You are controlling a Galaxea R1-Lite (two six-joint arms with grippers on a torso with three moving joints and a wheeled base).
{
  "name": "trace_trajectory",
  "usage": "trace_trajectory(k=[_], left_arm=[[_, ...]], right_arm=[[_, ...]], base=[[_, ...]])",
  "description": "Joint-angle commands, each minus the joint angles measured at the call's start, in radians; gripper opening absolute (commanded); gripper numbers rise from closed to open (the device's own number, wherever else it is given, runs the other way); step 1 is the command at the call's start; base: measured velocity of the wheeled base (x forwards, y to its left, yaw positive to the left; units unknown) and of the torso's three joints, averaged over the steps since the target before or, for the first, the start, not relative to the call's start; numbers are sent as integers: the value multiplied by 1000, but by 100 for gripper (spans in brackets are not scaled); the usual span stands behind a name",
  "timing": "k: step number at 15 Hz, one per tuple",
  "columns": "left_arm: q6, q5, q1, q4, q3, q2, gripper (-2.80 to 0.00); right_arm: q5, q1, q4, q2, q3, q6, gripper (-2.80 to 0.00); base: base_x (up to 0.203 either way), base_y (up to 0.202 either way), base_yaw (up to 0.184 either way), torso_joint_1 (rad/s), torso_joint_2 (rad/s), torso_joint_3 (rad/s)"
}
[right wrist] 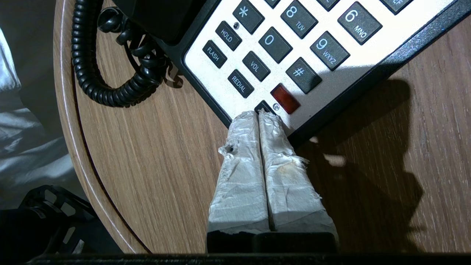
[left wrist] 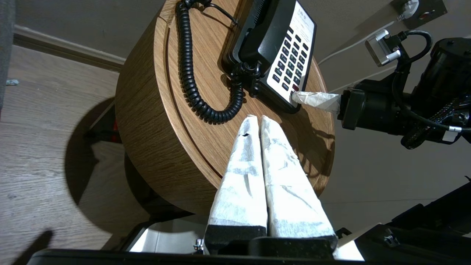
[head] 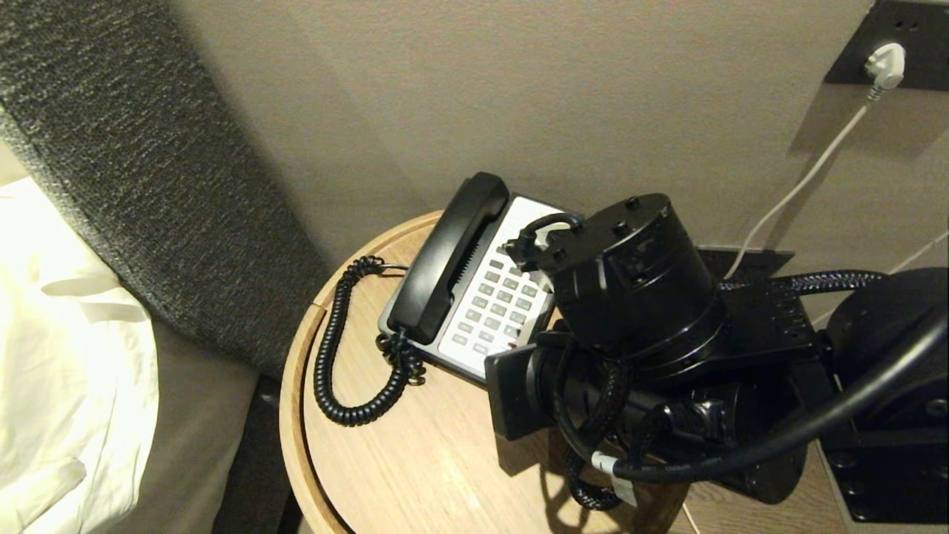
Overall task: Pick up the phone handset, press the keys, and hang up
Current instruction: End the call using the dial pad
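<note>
The phone handset (head: 447,259) lies seated in its cradle along the left side of the phone base (head: 489,297), on the round wooden table (head: 415,445) near the wall. Its long axis runs from the near-left end, where the coiled cord (head: 334,348) leaves it and loops over the tabletop, to the far-right end by the wall. The keypad (right wrist: 294,48) occupies the right part of the base, just beside the handset.

The right gripper (right wrist: 258,114) has its taped fingers pressed together and holds nothing; its tips rest at the near corner of the keypad, on or just over a small dark key beside the red key (right wrist: 285,98). The handset thus lies to the left of this gripper and farther from the robot, across the key rows. The left gripper (left wrist: 256,119), likewise closed and empty, hangs off the near edge of the table, pointing toward the cord loop. With the receiver in its cradle, the lifting step appears not yet done or already finished.
</note>
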Motion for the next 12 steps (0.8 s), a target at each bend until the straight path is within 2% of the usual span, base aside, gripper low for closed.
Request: trace_trajectory(k=[1,12], left_arm=[[-4,0,0,-1,0,0,-280],[-4,0,0,-1,2,-1,-280]], right_arm=[[-3,0,3,0,1,3,-280],[-9,5,5,-29,-3,3,-280]], base=[[0,0,0,0,0,0],[0,0,0,0,0,0]])
